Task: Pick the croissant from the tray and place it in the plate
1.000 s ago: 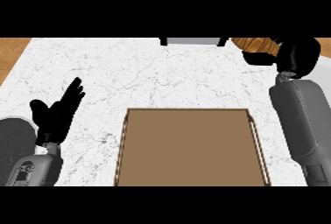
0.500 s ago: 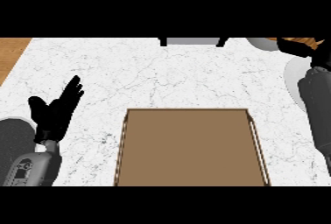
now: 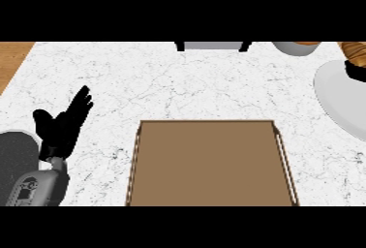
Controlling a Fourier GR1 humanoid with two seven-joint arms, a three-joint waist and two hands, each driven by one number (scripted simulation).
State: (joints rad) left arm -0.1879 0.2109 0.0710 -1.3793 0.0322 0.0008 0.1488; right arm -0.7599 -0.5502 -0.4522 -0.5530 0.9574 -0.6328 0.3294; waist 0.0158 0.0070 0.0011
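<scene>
The croissant (image 3: 355,49), golden brown, shows at the far right top edge, just above the white plate (image 3: 337,99) that runs off the right side. Only a small black part of my right hand (image 3: 355,70) is visible, directly under the croissant and over the plate's rim; it travels with the croissant and holds it. The brown tray (image 3: 208,167) lies in the lower middle with nothing on it. At the lower left my left hand (image 3: 63,125) rests open with its fingers pointing up, apart from the tray.
A grey rounded object (image 3: 296,47) sits at the top edge left of the croissant. A dark-framed grey item (image 3: 212,46) stands at the top middle. White marble counter (image 3: 178,82) stretches between tray and back edge; wooden floor (image 3: 13,58) shows top left.
My right hand and forearm have swung right and mostly left the view, taking the croissant along. The plate now shows where the forearm was. The left hand has not moved.
</scene>
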